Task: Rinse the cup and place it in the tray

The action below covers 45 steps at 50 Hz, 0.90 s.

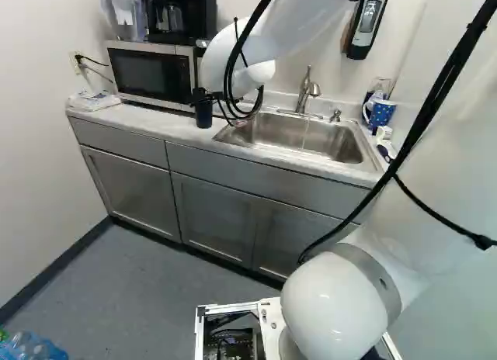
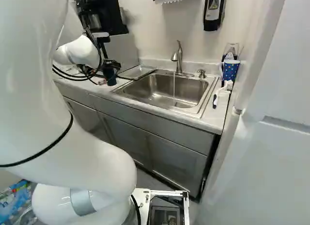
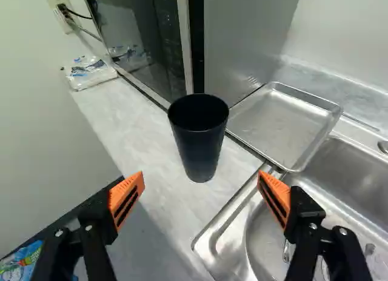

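"The cup [image 3: 199, 142] stands up on the surface [image 3: 106, 126]. What does the wrist view show?"

"It's ahead of the gripper [image 3: 201, 180], about in the middle. The fingers are wide open and hold nothing."

"What could go wrong?"

"If one finger goes in crooked, it could bump the cup over. It's tall and thin at the bottom. The tray [image 3: 282, 123] is close behind, so a push could bang it too."

"Can you see inside the cup?"

"No, too dark. And the sink [image 3: 357, 172] is cut off."

"Now the left base view?"

"The cup is near the microwave [image 1: 151, 73]. The arm [image 1: 291, 26] hides most of the tray, and black cords muddle up the gripper."

"And the right base view?"

"Water [image 2: 174, 91] runs from the tap [image 2: 178, 60]. A wet cup could slip, I think, if the grip is too soft. Swing it too low and it could hit the sink's rim."

"What about the spotty blue cup [image 2: 231, 70]?"

"That's far over by the wall. Picking that one would be a mix-up, I guess."
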{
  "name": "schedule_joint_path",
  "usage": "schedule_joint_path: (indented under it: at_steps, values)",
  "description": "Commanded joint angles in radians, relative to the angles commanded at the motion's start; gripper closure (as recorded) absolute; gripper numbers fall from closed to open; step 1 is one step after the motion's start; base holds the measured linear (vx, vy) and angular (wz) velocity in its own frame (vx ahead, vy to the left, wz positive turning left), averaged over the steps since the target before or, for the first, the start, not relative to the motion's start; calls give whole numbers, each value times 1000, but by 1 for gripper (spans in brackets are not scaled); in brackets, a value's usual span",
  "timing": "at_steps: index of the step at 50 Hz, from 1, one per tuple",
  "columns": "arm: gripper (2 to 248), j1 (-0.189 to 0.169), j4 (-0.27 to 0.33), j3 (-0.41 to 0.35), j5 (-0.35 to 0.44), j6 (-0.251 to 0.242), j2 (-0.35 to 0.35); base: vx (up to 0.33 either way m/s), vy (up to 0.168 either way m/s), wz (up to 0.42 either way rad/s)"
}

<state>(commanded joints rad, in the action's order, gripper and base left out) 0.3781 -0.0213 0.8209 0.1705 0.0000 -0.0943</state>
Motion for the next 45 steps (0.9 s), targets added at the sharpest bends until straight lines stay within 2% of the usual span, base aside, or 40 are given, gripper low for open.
schedule_joint_path:
  at_steps: [45]
  values:
    - [3, 16, 0, -15, 243, 0, 86, 0, 0, 0]
